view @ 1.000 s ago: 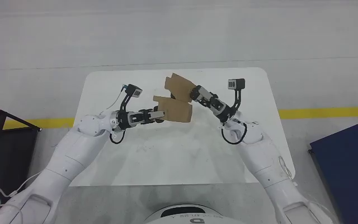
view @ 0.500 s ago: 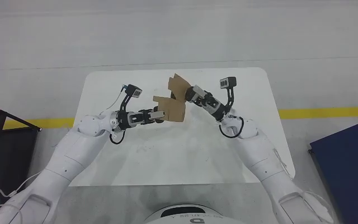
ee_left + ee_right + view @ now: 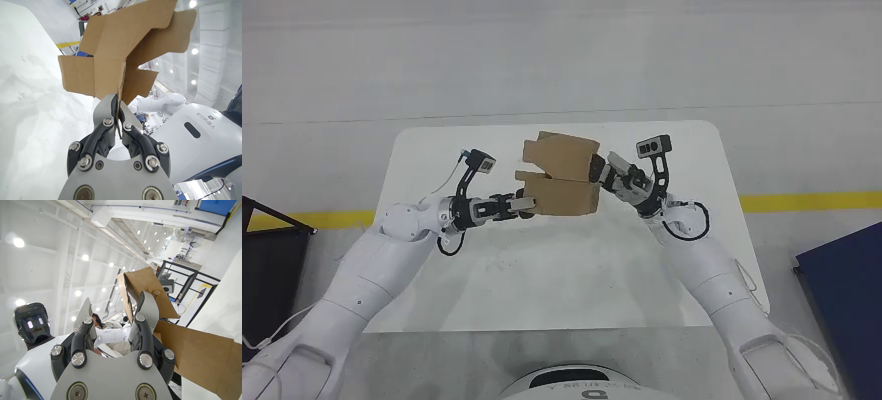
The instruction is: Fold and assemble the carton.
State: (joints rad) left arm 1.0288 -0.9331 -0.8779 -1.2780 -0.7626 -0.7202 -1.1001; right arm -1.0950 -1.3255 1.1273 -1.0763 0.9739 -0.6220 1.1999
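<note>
A brown cardboard carton (image 3: 560, 172) hangs above the far middle of the white table (image 3: 442, 290), spread into a rough box shape with loose flaps. My left gripper (image 3: 529, 205) is shut on a thin edge of the carton's near-left side; the left wrist view shows the carton (image 3: 105, 56) rising from the clamped left gripper (image 3: 118, 107). My right gripper (image 3: 600, 172) is at the carton's right side. In the right wrist view the right gripper (image 3: 115, 297) is open, and a carton (image 3: 196, 351) wall edge stands between its fingers, close against one finger (image 3: 148, 308).
The table's far edge (image 3: 552, 128) runs just behind the carton. On the floor, a yellow line (image 3: 812, 202) crosses beneath the table, a dark blue object (image 3: 847, 290) lies to the right and a black one (image 3: 262, 260) to the left.
The carton has swung from a skewed, nearly flat shape into a wider box form. The right gripper has shifted right along with its side. The left gripper has kept its hold and place.
</note>
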